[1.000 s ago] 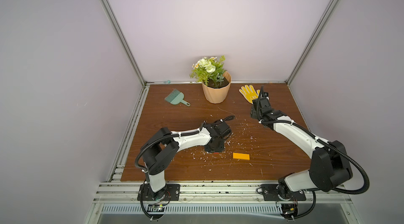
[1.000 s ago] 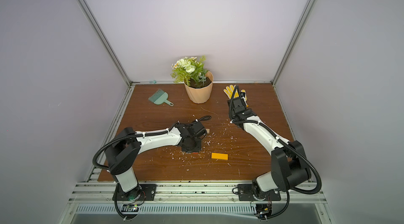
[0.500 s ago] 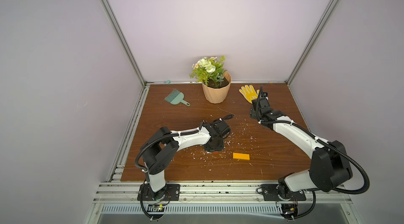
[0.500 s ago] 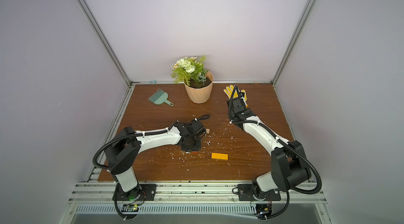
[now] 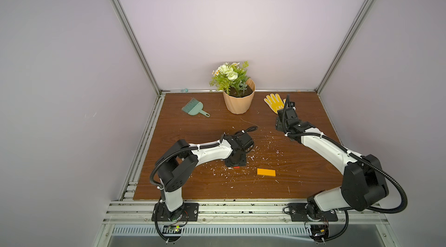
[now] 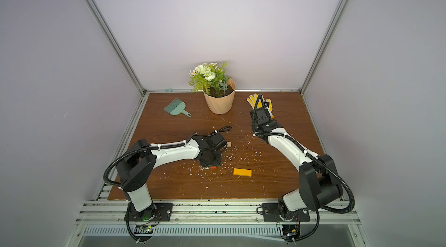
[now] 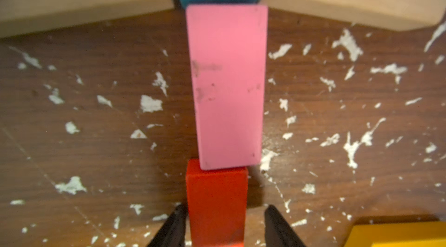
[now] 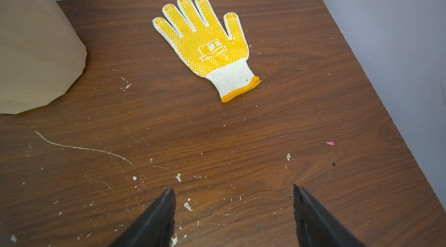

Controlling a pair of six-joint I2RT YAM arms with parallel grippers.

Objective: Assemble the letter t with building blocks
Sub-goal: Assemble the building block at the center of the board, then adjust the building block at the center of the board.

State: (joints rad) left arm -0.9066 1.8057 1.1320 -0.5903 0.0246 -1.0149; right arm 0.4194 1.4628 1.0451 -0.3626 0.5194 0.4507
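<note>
Orange block [image 5: 266, 172] lies on the bench [image 5: 301, 180] near the red block [image 7: 216, 200], its long axis crosswise to the red one's, and nearer the left arm. Left pincer [image 7: 224, 212] straddles the red block with jaws parted, gripping nothing; right pincer [image 8: 233, 192], parted and empty, hangs well apart from it.

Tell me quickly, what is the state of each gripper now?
Left gripper: open, astride the red block, not clamping it.
Right gripper: open, holding nothing.

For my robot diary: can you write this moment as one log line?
left tool: open around red block | right tool: open, empty | orange block: lying apart
</note>
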